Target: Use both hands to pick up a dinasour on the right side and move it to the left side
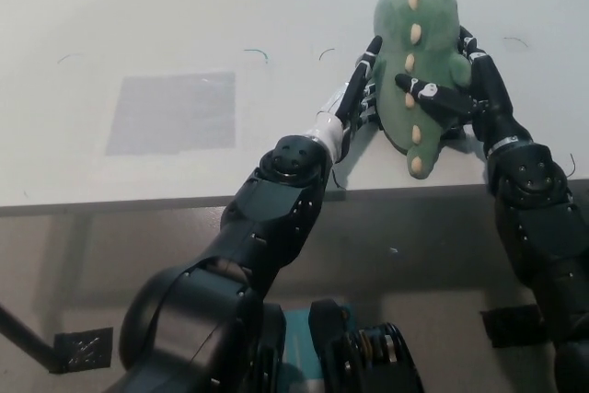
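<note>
Grasp step. Dino (416, 62) sits on worktop (138, 16), right side, squeezed between hands. Left hand (359, 89) flat against its left flank, fingers straight. Right hand (460, 89) wraps opposite flank. Next you lift, keep pressure even, carry left toward grey patch (170, 112).

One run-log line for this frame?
phase: two-hand grasp | object: green plush dinosaur, right of table | left robot hand: pressing its side | right robot hand: gripping opposite side

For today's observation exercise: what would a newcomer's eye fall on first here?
First, the green plush dinosaur with cream spikes, at the table's right side, pressed between the left hand and the right hand. Next, the grey square patch on the table's left.
</note>
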Controlling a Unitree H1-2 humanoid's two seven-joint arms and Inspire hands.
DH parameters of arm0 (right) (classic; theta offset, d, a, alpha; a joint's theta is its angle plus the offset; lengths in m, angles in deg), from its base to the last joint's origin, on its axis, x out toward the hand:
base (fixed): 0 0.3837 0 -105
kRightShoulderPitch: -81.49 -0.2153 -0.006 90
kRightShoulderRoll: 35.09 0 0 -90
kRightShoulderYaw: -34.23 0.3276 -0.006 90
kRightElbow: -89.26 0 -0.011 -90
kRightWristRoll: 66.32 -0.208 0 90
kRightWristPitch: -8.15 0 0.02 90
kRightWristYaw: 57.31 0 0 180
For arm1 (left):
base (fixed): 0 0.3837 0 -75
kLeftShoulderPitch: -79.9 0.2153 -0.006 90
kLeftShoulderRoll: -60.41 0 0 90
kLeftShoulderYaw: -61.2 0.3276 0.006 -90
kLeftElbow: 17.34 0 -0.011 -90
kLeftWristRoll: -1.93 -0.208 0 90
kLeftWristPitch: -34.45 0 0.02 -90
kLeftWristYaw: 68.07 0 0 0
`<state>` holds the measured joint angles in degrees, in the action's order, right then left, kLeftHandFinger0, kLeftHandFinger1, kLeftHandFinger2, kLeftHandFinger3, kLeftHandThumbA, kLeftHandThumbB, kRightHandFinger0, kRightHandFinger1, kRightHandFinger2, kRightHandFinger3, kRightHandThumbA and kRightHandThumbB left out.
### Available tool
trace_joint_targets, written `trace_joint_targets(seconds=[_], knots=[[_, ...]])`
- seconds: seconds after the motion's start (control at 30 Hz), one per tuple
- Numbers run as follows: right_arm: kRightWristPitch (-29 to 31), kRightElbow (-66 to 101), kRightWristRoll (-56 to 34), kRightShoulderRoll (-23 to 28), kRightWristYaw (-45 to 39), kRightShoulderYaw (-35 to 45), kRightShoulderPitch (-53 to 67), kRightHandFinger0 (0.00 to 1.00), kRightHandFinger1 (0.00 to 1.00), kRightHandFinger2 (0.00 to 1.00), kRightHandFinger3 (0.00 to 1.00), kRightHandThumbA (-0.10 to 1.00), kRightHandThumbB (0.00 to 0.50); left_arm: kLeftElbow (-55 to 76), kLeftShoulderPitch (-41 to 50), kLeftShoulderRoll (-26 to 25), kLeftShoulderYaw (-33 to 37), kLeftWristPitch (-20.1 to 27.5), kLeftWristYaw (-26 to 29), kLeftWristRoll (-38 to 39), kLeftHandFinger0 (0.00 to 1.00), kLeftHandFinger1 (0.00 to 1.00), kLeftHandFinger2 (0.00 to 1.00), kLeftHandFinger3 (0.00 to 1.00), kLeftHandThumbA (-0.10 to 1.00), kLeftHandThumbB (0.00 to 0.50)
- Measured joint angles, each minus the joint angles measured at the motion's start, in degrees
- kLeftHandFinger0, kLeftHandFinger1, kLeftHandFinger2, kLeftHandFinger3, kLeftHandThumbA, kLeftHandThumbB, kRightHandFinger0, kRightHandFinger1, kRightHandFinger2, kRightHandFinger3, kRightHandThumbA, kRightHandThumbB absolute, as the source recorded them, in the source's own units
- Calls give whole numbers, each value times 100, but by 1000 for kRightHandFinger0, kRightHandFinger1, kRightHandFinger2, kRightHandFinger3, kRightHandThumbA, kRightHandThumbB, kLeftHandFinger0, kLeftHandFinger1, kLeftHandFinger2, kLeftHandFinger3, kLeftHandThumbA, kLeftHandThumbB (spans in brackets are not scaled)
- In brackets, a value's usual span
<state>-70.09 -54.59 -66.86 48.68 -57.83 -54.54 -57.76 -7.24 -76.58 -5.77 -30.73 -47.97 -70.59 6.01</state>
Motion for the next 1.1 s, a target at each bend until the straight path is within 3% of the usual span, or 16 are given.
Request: trace_joint_targets(seconds=[0.23,0.47,0.6,0.7,0.77,0.83,0.87,0.93,1.0,1.07,1.1], knots=[[3,-45,5,-15,71,-1,-3,1000,1000,1000,1000,1000,197,-10,-7,-5,16,3,0,-12,1000,1000,1000,1000,1000,188],[9,-105,115,-51,181,-48,-4,1000,1000,1000,1000,1000,233,-10,-5,-18,72,18,2,-35,1000,1000,1000,1000,1000,189],[15,-186,122,-152,247,-63,-5,1000,1000,1000,1000,1000,242,6,24,-67,68,21,1,-32,1000,1000,1000,1000,1000,226],[22,-203,120,-259,280,-66,3,1000,1000,1000,1000,1000,240,74,113,-115,61,61,-2,-22,1000,1000,1000,1000,1000,209],[23,-201,116,-313,292,-66,3,1000,1000,1000,1000,1000,249,172,194,-132,52,96,-4,-7,1000,1000,1000,1000,1000,231],[23,-199,113,-353,297,-66,3,1000,1000,1000,1000,1000,256,255,278,-155,54,146,-4,-4,1000,1000,1000,1000,1000,225],[23,-199,113,-368,302,-68,3,1000,1000,1000,1000,1000,249,275,296,-161,52,154,-4,-1,1000,1000,1000,1000,1000,168],[30,-201,126,-425,335,-110,2,1000,1000,1000,1000,1000,214,405,396,-194,36,200,-21,18,1000,1000,1000,1000,1000,129],[53,-235,147,-494,378,-182,-8,1000,1000,1000,1000,1000,191,521,492,-262,23,222,-48,29,1000,1000,1000,1000,1000,164],[105,-349,167,-584,421,-270,-46,1000,1000,1000,1000,1000,189,698,621,-364,12,225,-83,39,1000,1000,1000,1000,1000,167],[135,-408,180,-615,437,-300,-75,1000,1000,1000,1000,1000,180,762,661,-402,6,222,-91,43,1000,1000,1000,1000,1000,207]])
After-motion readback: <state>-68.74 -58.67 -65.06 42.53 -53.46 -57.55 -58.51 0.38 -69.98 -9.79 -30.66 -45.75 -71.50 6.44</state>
